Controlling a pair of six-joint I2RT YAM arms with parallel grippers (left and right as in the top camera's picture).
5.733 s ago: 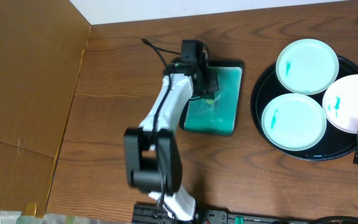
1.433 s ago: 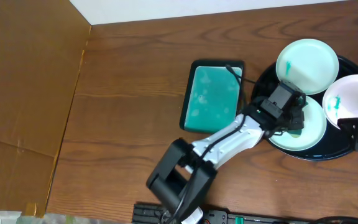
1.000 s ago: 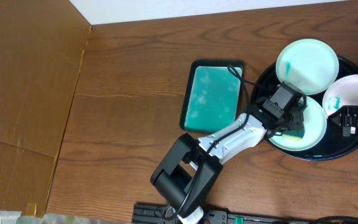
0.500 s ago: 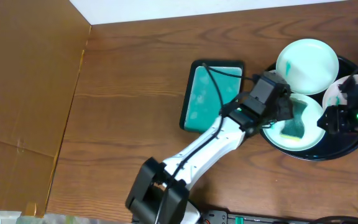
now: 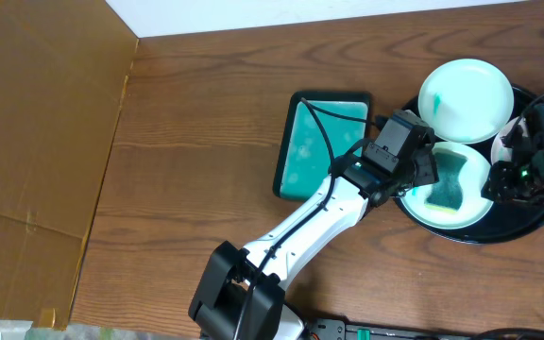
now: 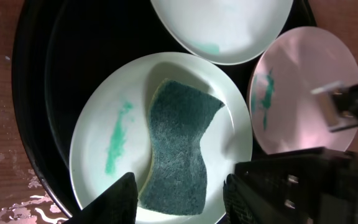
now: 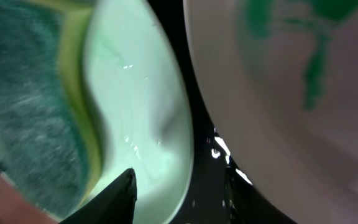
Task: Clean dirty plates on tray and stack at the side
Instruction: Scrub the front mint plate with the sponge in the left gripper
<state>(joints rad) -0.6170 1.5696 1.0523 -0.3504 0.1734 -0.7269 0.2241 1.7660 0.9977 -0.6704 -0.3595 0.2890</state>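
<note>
From above, the left arm reaches across the desk (image 5: 206,113), past the teal tray (image 5: 319,146), to the black tray (image 5: 470,236) at the right edge. The near plate (image 5: 472,203) sits in the tray's near-left part with a green sponge (image 5: 447,186) lying loose on it. The far plate (image 5: 466,87) lies beyond it. The right plate (image 5: 503,144) is mostly hidden under the right arm. The left fingers (image 5: 426,179) hang just left of the sponge. The right fingers (image 5: 506,179) are at the near plate's right edge.

The left wrist view shows the left fingers (image 6: 180,186) spread apart and holding nothing. The sponge (image 6: 179,149) lies just ahead of them, between the two tips. Its long axis runs straight away from them, so they would close across its short width. A green smear stays uncovered on the near plate (image 6: 104,149) beside the sponge. The far plate (image 6: 222,25) and right plate (image 6: 303,81) also carry smears.

In the right wrist view the right fingers (image 7: 180,186) are also parted and empty. They are over the dark strip of tray (image 7: 197,143) between the near plate (image 7: 135,93) and the right plate (image 7: 278,74). The sponge (image 7: 30,106) is well off to one side.

The left arm looks much better placed to take the sponge. The right seems set only to steady a rim.
</note>
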